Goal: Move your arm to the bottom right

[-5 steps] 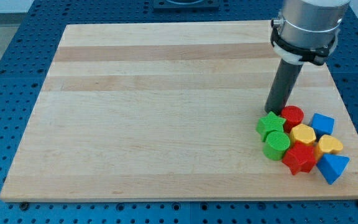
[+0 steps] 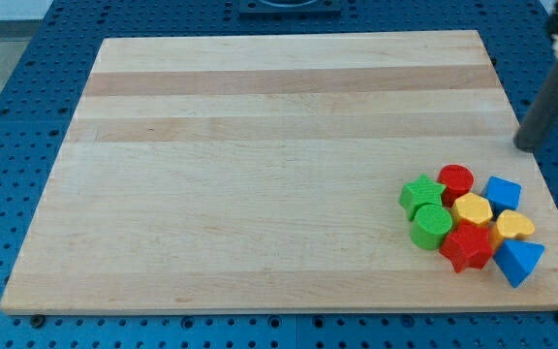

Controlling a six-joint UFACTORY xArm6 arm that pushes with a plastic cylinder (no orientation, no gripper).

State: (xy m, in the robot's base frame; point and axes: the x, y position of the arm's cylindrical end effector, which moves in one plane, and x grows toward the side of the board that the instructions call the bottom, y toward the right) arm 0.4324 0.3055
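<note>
two green blocks, two red blocks, two yellow blocks, two blue blocks

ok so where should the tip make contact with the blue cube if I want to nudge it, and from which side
My tip has no grip, so it can only push. I would meet the blue cube on its upper-right face, coming from the view's top right. That side is open and nearest; the red cylinder, yellow hexagon and yellow heart crowd its other sides.
</note>
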